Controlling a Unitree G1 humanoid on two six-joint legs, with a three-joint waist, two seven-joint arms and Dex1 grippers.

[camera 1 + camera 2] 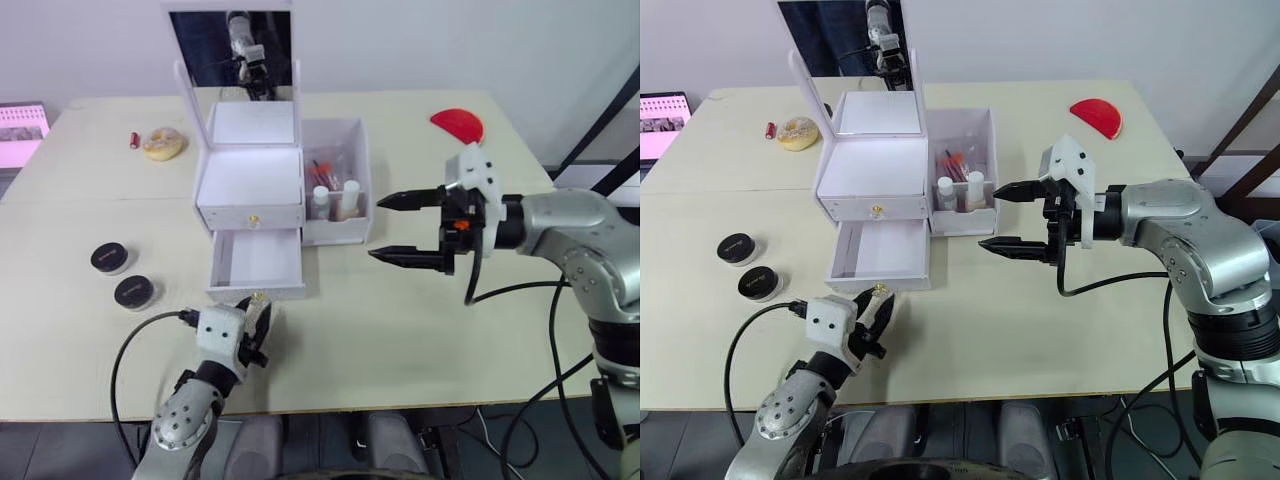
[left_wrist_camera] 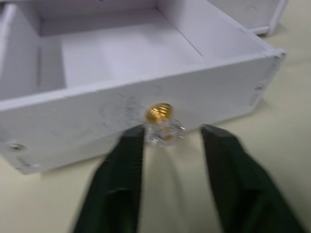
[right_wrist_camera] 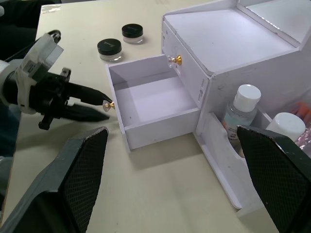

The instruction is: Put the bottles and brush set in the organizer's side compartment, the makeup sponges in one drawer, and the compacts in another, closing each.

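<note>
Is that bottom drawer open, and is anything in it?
Open and empty: the lower drawer is pulled out from the organizer, showing a bare white floor.

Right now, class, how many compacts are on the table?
2: both black-lidded, side by side on the table left of the open drawer, one compact farther from the robot, the other compact nearer. None seen elsewhere.

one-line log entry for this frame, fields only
left gripper: open, at lower drawer knob | drawer: open, empty | right gripper: open, idle | compacts: on table
</note>
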